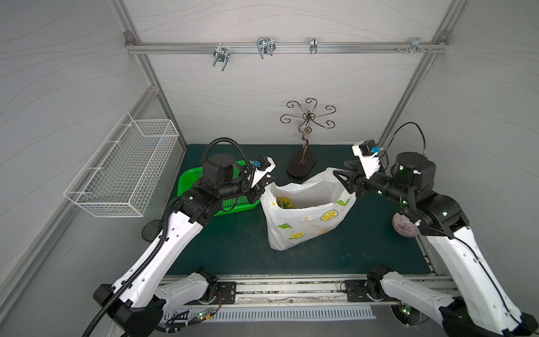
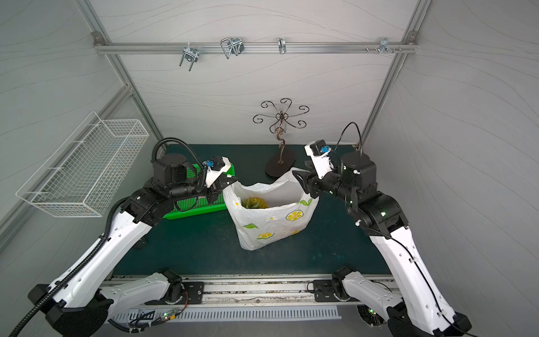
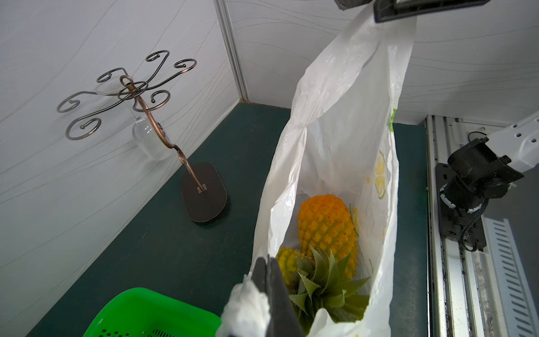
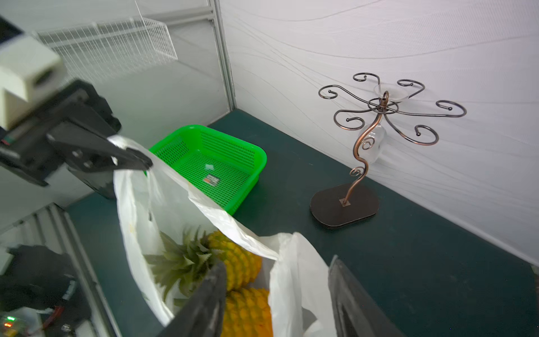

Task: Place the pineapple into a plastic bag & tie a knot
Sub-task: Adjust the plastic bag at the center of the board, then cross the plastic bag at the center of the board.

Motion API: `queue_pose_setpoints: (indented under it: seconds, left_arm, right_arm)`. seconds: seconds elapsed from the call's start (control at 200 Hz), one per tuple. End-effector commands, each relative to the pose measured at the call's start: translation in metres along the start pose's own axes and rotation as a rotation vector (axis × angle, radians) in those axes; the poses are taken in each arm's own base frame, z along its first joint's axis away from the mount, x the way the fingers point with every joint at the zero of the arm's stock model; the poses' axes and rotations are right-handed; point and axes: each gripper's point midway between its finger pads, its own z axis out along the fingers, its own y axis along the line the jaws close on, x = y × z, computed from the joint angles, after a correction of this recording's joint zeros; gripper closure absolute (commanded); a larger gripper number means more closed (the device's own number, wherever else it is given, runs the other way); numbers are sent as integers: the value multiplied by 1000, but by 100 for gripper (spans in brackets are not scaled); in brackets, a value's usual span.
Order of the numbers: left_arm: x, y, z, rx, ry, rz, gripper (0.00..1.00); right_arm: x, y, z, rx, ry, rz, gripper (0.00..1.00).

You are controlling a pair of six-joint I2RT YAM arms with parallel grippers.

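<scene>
Left gripper (image 3: 267, 262) pinches left handle (image 3: 248, 303) of plastic bag (image 1: 291, 227). Right gripper (image 4: 278, 262) spread: grab right handle (image 4: 297, 253) tight, then cross handles.

Even, diffuse white light fills the cell; pale walls (image 1: 58, 87) bright throughout. Shadows soft, faint on the dark tabletop (image 1: 233, 253). Both top views: wide-angle stretch, frame posts (image 1: 140, 64) splaying toward the edges. Right wrist view: right claw (image 4: 278, 262) fingers (image 4: 204, 306) close-up & out of focus, bkgd sharp. Left wrist view: plastic bag (image 3: 344, 116) near blown-out white.
</scene>
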Motion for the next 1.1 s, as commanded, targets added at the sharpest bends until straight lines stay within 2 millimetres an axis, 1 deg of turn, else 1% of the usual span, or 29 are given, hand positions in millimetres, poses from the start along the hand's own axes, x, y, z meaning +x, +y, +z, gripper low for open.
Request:
queue_pose_setpoints:
  seconds: [0.0, 0.07, 0.135, 0.195, 0.24, 0.295, 0.335, 0.39, 0.46, 0.535, 0.63, 0.72, 0.83, 0.915, 0.96, 1.01, 1.05, 1.09]
  left_arm:
    - [-37, -8, -17, 18, -131, 131, 100]
    - [-39, -11, -18, 38, -143, 143, 100]
    - [-40, -15, -18, 58, -153, 151, 100]
    - [-41, -17, -19, 64, -162, 155, 100]
    - [-40, -18, -19, 69, -161, 152, 100]
    - [-40, -18, -19, 70, -160, 150, 100]
    - [-40, -19, -20, 71, -159, 151, 100]
    - [-39, -20, -21, 70, -160, 156, 100]
    - [-37, -20, -20, 73, -157, 161, 100]
    - [-36, -21, -19, 77, -155, 165, 100]
    - [-37, -21, -19, 80, -153, 169, 100]
    - [-39, -21, -21, 79, -151, 176, 100]
    - [-40, -22, -23, 83, -155, 182, 100]
    - [-44, -24, -25, 86, -166, 189, 100]
    - [-44, -24, -25, 88, -168, 192, 100]
    - [-44, -25, -26, 90, -169, 197, 100]
    - [-43, -26, -26, 93, -167, 201, 100]
    - [-42, -26, -26, 96, -163, 206, 100]
  right_arm:
    - [-14, 4, -19, 2, -7, -100, 27]
    - [-25, 16, -26, -60, -34, -143, 25]
    - [-32, 34, -28, -154, -53, -157, 24]
    - [-33, 49, -24, -235, -52, -161, 24]
    - [-29, 54, -19, -257, -36, -172, 23]
    - [-27, 50, -17, -227, -30, -190, 20]
    - [-27, 41, -18, -175, -28, -224, 15]
    - [-30, 30, -23, -116, -39, -279, 10]
    - [-32, 18, -32, -78, -49, -324, 7]
    - [-28, 6, -38, -53, -37, -340, 7]
    - [-13, -15, -46, 45, 18, -356, 9]
    - [-1, -38, -66, 223, 65, -385, 9]
    - [16, -47, -95, 358, 104, -401, 10]
    - [42, -57, -105, 423, 214, -413, 11]
    - [60, -62, -105, 437, 288, -418, 11]
    - [73, -62, -102, 423, 329, -413, 11]
    - [80, -58, -96, 386, 343, -411, 10]
    - [85, -49, -88, 314, 346, -419, 10]
